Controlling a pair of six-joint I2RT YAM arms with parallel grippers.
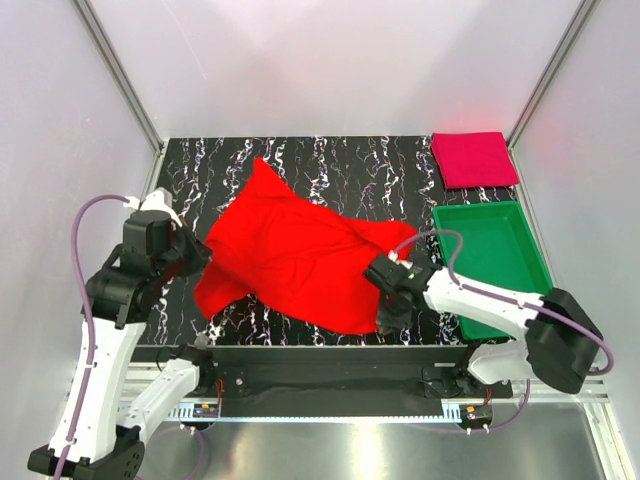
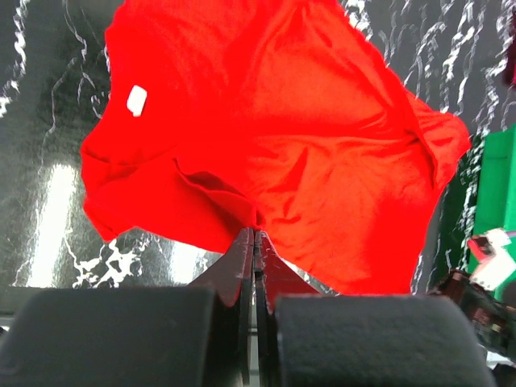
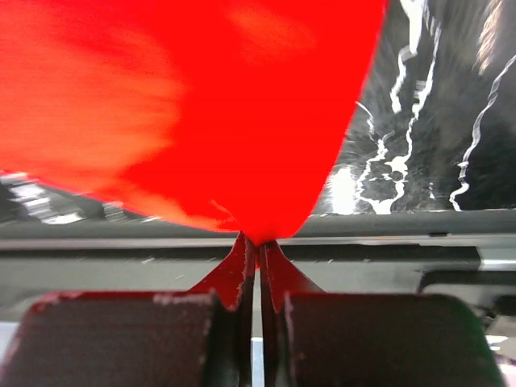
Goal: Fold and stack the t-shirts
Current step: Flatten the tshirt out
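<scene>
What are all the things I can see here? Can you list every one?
red t-shirt: one, bright red, rumpled in the middle of the table
folded t-shirt: one, pinkish-crimson, far right corner
label: one, white, on the red t-shirt
tray: one, green, right side
table: one, black with white veins
left arm: one, white and black, near left
right arm: one, white and black, near right
left gripper: one, shut on the red t-shirt's left edge
right gripper: one, shut on its near right edge

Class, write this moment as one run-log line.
left hand: shut on red t-shirt | right hand: shut on red t-shirt | crimson t-shirt: folded, far right corner
</scene>
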